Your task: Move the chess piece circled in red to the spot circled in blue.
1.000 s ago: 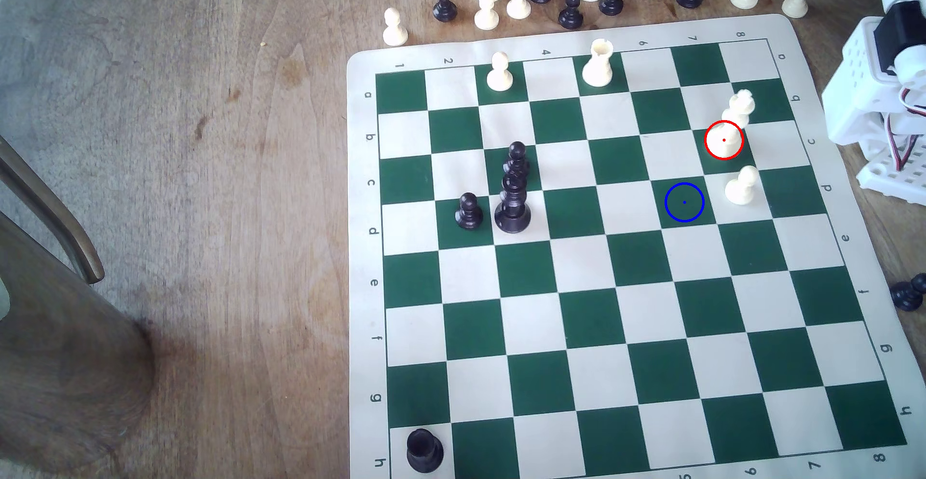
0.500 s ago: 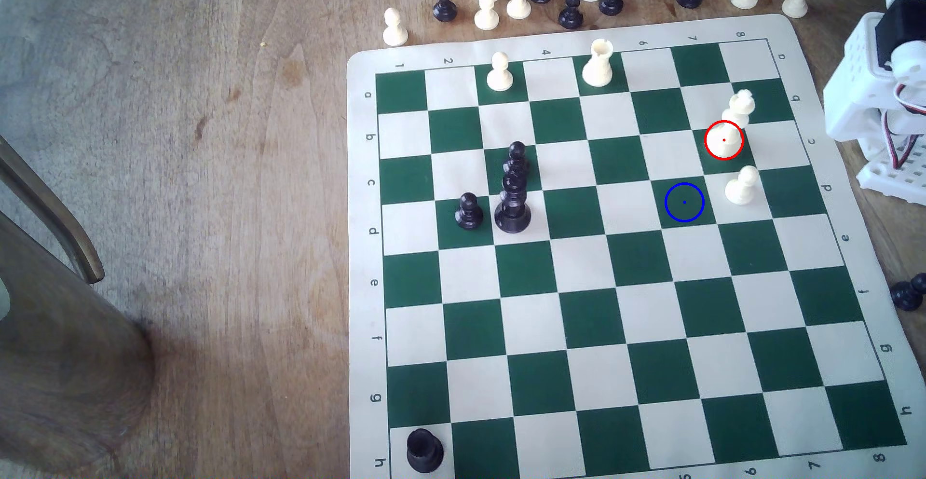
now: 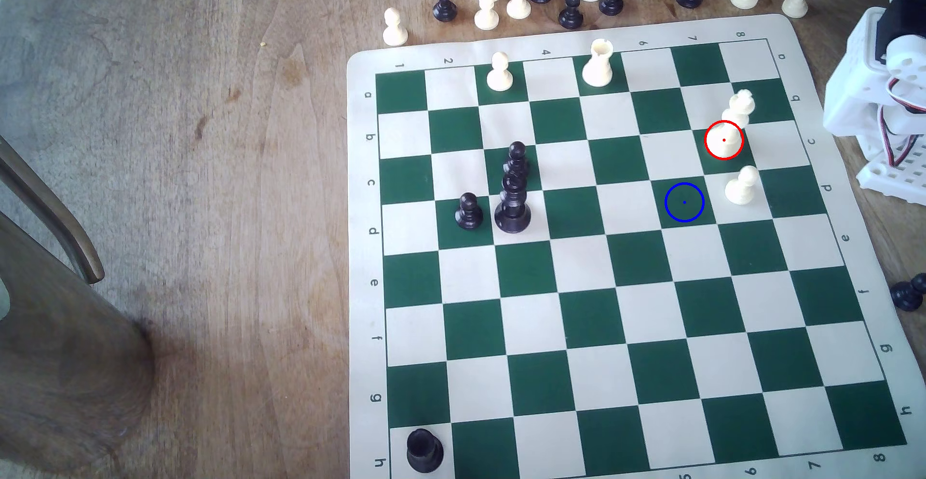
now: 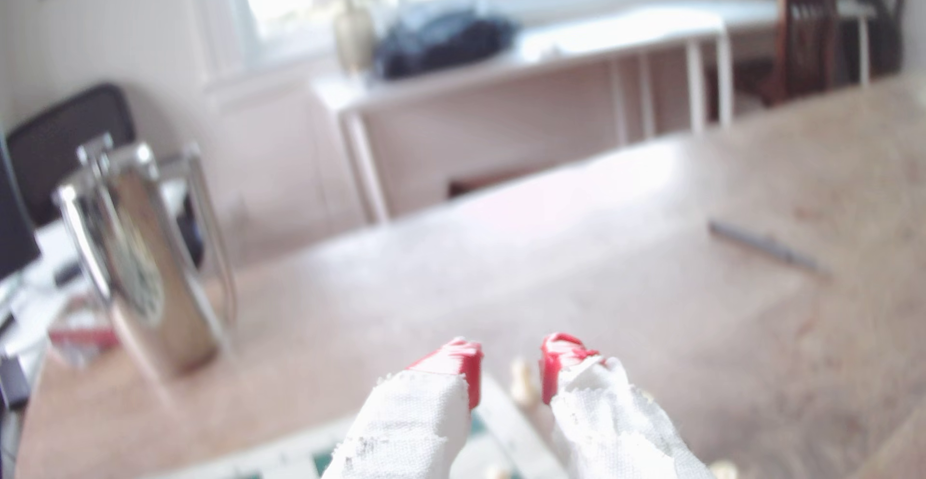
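Note:
The chess piece circled in red is a tall cream piece with a bumpy crown. It stands upright near the board's far right in the exterior view, with the red ring around its base. The spot circled in blue is a bare dark green square, one square diagonally nearer and to the left. The arm's white body sits off the board at the exterior view's right edge. In the wrist view my gripper is only slightly open, held high over the table, with nothing between its red-tipped fingers.
A cream pawn stands just right of the blue spot. A cream rook, another cream pawn and black pieces occupy the board. Spare pieces line its far edge. A metal jug stands on the table.
The arm's upper joint at the exterior view's right edge has shifted slightly. No chess piece has moved.

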Tool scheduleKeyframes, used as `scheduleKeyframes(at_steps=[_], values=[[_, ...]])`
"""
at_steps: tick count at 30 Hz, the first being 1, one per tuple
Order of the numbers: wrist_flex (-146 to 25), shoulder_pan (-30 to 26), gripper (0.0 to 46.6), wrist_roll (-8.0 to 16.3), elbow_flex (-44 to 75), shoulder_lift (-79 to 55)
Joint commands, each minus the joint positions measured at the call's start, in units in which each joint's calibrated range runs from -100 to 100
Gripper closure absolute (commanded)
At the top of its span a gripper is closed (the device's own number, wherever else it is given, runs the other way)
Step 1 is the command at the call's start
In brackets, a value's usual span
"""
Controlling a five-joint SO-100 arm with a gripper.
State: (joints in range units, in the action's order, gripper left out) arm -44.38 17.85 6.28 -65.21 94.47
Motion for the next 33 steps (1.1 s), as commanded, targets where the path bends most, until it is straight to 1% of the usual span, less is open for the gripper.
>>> scheduleKeyframes(at_steps=[1, 2, 4, 8, 9, 10, 12, 13, 14, 17, 20, 22, 23, 29, 33], values=[[-23.76, -0.13, 38.7, 1.17, 12.89, -10.51], [-30.64, -1.54, 39.7, 2.25, 17.61, -15.52], [-34.24, -2.79, 41.2, 3.37, 18.97, -17.9], [-41.45, -3.42, 39.4, 5.81, 22.59, -24.95], [-42.27, -3.65, 38.3, 6.74, 23.14, -26.56], [-43.25, -4.75, 35.2, 8.3, 23.32, -29.19], [-43.0, -6.15, 30.3, 10.35, 23.32, -30.97], [-42.76, -6.86, 29.4, 11.18, 23.5, -32.33], [-41.45, -7.33, 28.8, 12.75, 24.59, -36.32], [-40.71, -7.4, 28.5, 14.26, 26.86, -44.22], [-40.38, -7.4, 28.8, 14.36, 26.67, -50.84], [-40.47, -7.4, 28.9, 13.82, 25.95, -52.28], [-40.88, -7.4, 29.1, 13.14, 25.13, -53.3], [-40.47, -7.72, 29.8, 12.01, 21.33, -55.08], [-40.3, -8.34, 30.2, 11.87, 16.79, -54.32]])
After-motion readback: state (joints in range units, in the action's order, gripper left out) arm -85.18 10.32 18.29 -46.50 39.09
